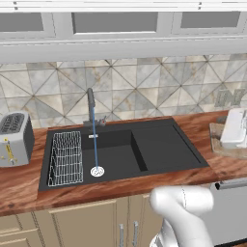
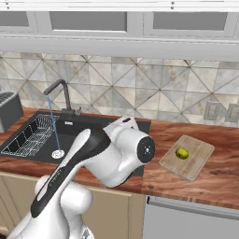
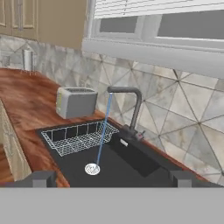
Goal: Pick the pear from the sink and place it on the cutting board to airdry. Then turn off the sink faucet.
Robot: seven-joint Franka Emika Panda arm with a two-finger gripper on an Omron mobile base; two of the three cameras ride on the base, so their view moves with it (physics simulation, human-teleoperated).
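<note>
The yellow-green pear [image 2: 182, 152] lies on the tan cutting board [image 2: 197, 164], on the counter right of the sink [image 2: 88, 126]. Nothing holds it. In the left base view my white hand [image 1: 235, 128] covers part of the board [image 1: 217, 141]. The dark faucet [image 3: 131, 107] is running: a thin blue stream falls onto the silver drain [image 3: 92, 169]. Its small lever [image 3: 139, 134] sits at the spout's base. My gripper [image 3: 112, 179] is open and empty, its fingertips [image 3: 43, 178] far apart. It hangs right of the basin, facing the faucet from a distance.
A white wire rack [image 1: 65, 158] fills the basin's left end. A silver toaster [image 1: 14, 138] stands on the counter left of the sink. My arm's bulky elbow [image 2: 133, 151] hangs over the counter's front edge, before the drainboard. Tiled wall and a window stand behind.
</note>
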